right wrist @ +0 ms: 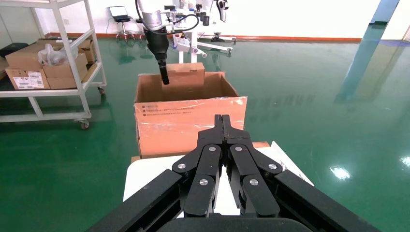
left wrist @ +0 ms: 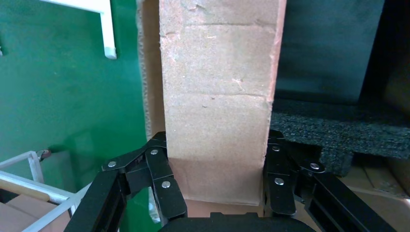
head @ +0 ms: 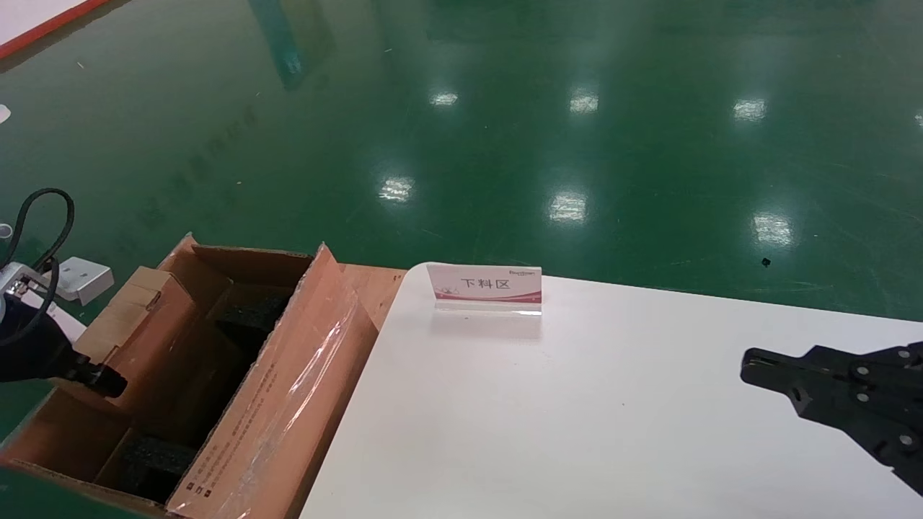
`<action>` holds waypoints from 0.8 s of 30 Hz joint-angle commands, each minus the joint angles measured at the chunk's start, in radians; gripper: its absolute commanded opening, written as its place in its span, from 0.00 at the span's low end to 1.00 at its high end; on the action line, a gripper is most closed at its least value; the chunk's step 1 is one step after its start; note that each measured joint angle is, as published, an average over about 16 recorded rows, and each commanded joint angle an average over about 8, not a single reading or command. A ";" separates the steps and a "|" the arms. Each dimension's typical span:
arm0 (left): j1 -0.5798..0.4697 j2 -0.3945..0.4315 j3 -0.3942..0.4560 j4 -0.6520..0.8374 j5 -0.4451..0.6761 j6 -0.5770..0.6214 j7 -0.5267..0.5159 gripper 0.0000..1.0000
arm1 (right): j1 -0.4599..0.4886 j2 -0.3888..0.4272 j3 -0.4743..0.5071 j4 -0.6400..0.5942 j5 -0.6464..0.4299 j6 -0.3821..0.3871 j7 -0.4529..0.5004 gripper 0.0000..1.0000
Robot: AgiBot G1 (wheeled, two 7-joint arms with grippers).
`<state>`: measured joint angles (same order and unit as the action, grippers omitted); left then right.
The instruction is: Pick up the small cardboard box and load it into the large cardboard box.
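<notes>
The large cardboard box (head: pixel 288 382) stands open on a wooden surface left of the white table, with a taped, printed flap and black foam blocks (head: pixel 159 458) inside. The small cardboard box (head: pixel 137 317) stands on edge inside it, against the far-left wall. My left gripper (head: pixel 101 378) is shut on it. In the left wrist view the fingers (left wrist: pixel 164 179) press both sides of the small cardboard box (left wrist: pixel 217 111), beside black foam (left wrist: pixel 338 130). My right gripper (head: pixel 750 364) is shut and empty over the table's right side. The right wrist view shows my right gripper (right wrist: pixel 222 121), the large cardboard box (right wrist: pixel 191 121) and the small cardboard box (right wrist: pixel 186 72).
A white table (head: pixel 577 418) carries a small standing sign (head: pixel 484 287) at its far edge. The wooden surface (head: pixel 371 288) shows between table and carton. A wheeled shelf cart with boxes (right wrist: pixel 48 63) stands beyond the carton. Green floor surrounds everything.
</notes>
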<state>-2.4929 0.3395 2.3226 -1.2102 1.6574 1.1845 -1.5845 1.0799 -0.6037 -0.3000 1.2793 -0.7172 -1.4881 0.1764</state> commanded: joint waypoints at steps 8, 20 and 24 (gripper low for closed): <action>-0.002 -0.001 0.000 -0.003 0.001 0.001 0.002 1.00 | 0.000 0.000 0.000 0.000 0.000 0.000 0.000 0.00; -0.004 -0.002 0.000 -0.005 0.002 0.002 0.003 1.00 | 0.000 0.000 0.000 0.000 0.000 0.000 0.000 0.00; -0.004 -0.002 -0.001 -0.005 0.002 0.002 0.003 1.00 | 0.000 0.000 0.000 0.000 0.000 0.000 0.000 0.00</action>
<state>-2.4972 0.3381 2.3214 -1.2166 1.6595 1.1862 -1.5805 1.0800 -0.6036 -0.2999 1.2793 -0.7171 -1.4880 0.1764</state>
